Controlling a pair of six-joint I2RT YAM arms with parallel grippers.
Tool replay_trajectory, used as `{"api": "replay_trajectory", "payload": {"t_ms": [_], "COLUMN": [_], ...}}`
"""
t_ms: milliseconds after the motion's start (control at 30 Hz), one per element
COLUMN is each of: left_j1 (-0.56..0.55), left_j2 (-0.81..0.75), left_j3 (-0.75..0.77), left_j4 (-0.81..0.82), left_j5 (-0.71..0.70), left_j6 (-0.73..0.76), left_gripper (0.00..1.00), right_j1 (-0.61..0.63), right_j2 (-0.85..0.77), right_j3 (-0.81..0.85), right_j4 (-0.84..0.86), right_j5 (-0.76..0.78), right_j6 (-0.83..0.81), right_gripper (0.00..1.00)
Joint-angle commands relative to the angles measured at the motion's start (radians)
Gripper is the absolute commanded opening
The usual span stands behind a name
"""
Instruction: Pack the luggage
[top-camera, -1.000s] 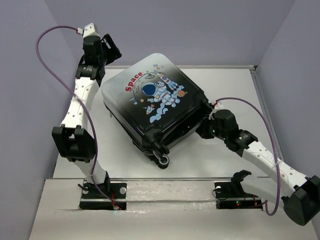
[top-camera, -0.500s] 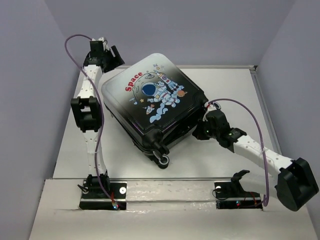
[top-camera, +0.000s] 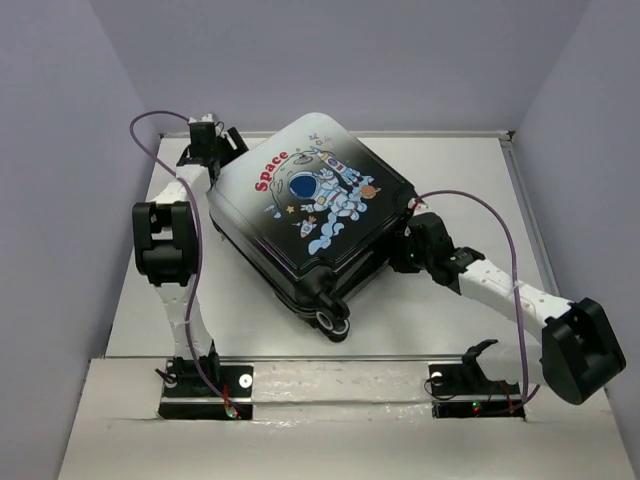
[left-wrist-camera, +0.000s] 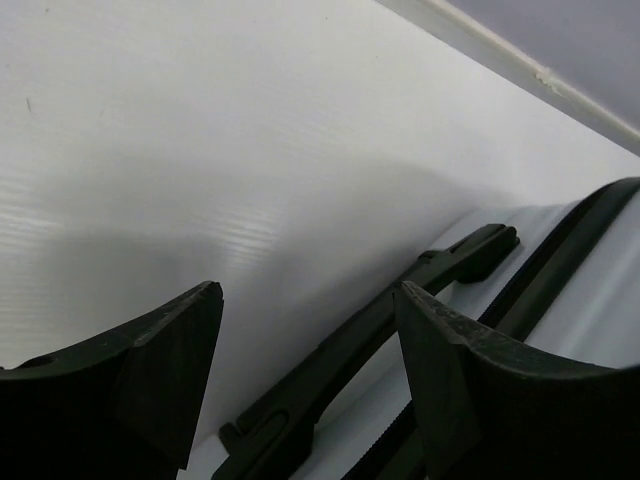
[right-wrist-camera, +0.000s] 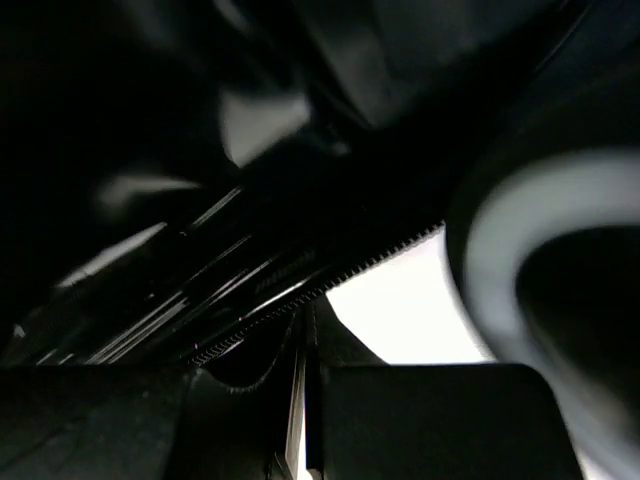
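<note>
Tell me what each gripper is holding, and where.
Left gripper open, holding nothing. Right gripper shut at the luggage zipper seam; a hold cannot be told.

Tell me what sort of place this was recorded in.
Most likely a lab robot workcell, not a home: plain lilac walls box in a bare white table, the left arm and right arm are bolted at its near edge, and the luggage lies between them.
</note>
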Motion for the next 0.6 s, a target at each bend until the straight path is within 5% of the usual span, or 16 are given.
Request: {"api": "replay_trajectory", "payload": {"t_ms": [0, 267, 567], "left_j1": [-0.091, -0.104, -0.226], "left_j2": [-0.147, -0.476, -0.874], "left_j3": [-0.237, -0.703, -1.021], "left_j4": [0.102, 0.3, 0.302], "left_j5": [0.052, 0.015, -0.113], "left_j6": [-0.045, -0.141, -0.168], "left_gripper": [0.81, 0.81, 0.81], "right_j1": [-0.041, -0.113, -0.176], "right_j2": [0.019, 0.147, 0.393], "right_j3": [0.111, 0.29, 0.638], "right_j4": [0.106, 0.106, 0.041], "right_j5": [0.02, -0.133, -0.383], "right_j6": [-0.042, -0.066, -0.069], "right_gripper": [0.07, 0.07, 0.14]}}
